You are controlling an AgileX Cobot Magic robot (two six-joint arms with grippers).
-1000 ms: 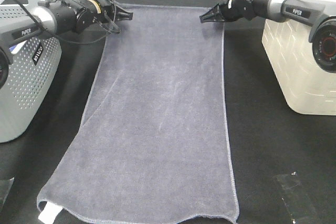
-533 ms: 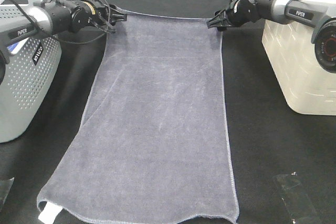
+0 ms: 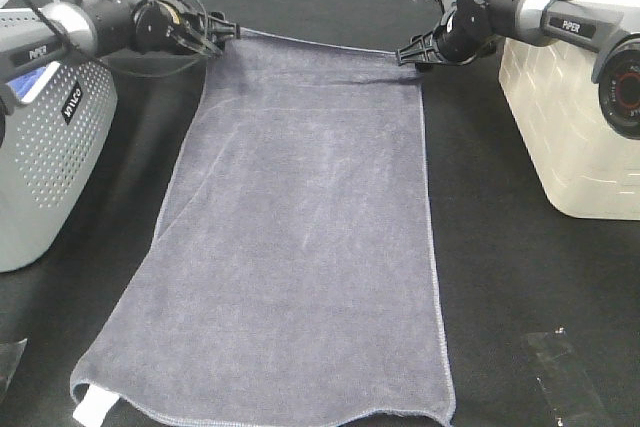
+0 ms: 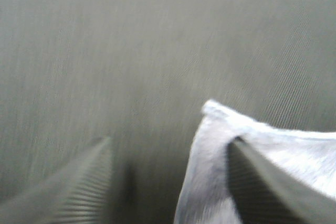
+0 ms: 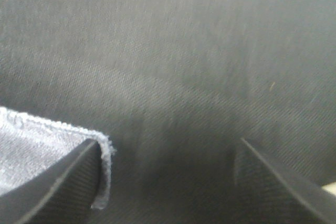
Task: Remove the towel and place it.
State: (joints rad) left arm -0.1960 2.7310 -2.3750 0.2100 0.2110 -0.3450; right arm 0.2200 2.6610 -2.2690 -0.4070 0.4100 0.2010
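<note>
While both wrist views are blurred, I read the placing as close to finished: the towel [image 3: 300, 237] lies spread lengthwise on the black counter [image 3: 500, 277], between the grey perforated basket [image 3: 45, 147] and the cream basket [image 3: 570, 137], with its white tag [image 3: 92, 409] at the near corner.

My left gripper [image 3: 222, 35] sits at the far left corner with its jaws apart; in the left wrist view one finger [image 4: 273, 182] lies over that corner, which stands up a little, and nothing is pinched. My right gripper [image 3: 410, 52] is at the far right corner, jaws likewise apart, one finger [image 5: 52, 182] resting on the hem and the other over bare counter.

Judging by this, the cloth is out and laid down, and neither gripper has it. What seems left is to lift both arms clear. The far left corner may not lie fully flat, though the blur keeps me from being sure.
</note>
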